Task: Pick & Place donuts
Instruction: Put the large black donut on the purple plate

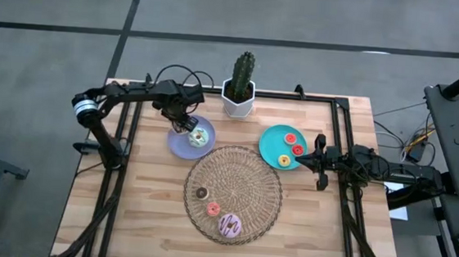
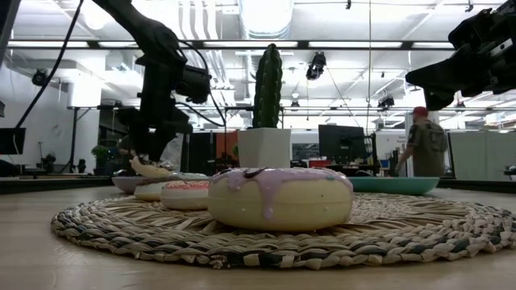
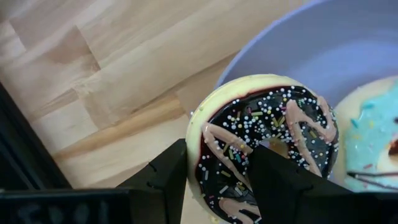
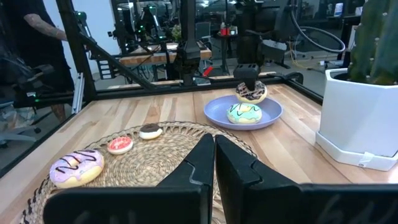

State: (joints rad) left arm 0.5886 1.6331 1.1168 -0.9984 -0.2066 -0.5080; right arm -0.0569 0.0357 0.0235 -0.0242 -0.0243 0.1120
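Wood table w/ black frame rails along its sides. Round wicker mat at centre-front. Lavender plate just beside mat's back-left edge; teal plate just beside its back-right edge. Cactus upright in white angular pot, at table's back edge, between the 2 plates. Low view: person in red cap standing well behind table, near monitors. Grey floor around table.
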